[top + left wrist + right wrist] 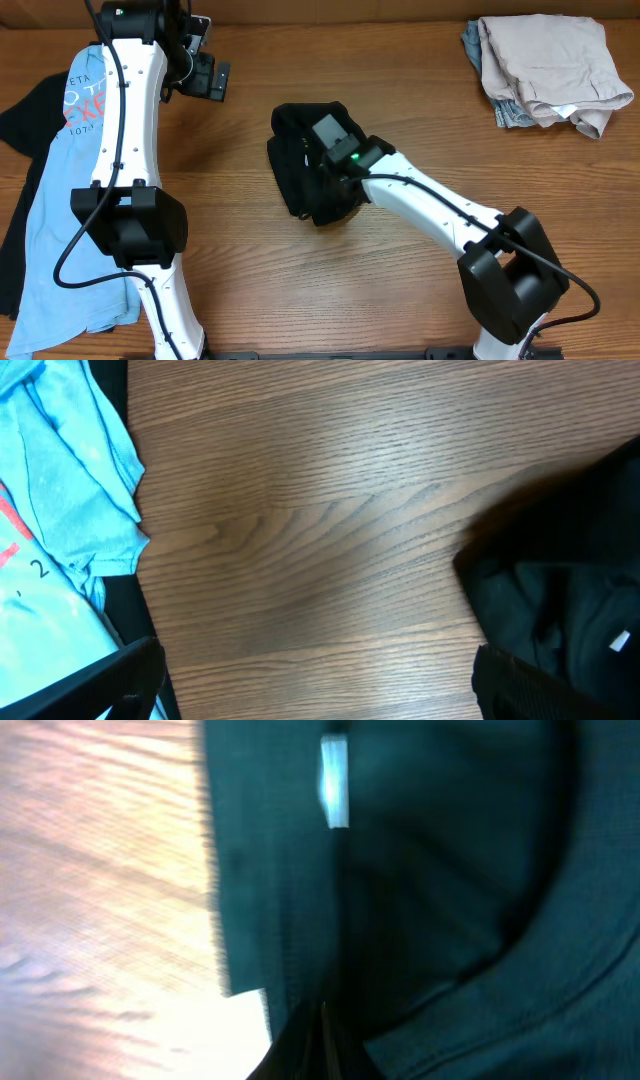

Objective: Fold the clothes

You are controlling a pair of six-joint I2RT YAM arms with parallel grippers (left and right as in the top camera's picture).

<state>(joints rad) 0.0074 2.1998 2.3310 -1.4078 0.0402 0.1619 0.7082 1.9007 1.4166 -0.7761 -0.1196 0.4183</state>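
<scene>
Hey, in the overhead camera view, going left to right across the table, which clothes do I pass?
light blue T-shirt → black T-shirt, bundled mid-table → beige clothes pile at the far right

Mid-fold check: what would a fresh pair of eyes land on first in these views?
The bundled black T-shirt at the centre of the table, with the right claw shut down into its folds. Next, the light blue T-shirt with red-and-white lettering, spread at the left edge, and the open left claw hanging over bare wood beside it. A crumpled beige clothes pile sits in the far right corner.
</scene>
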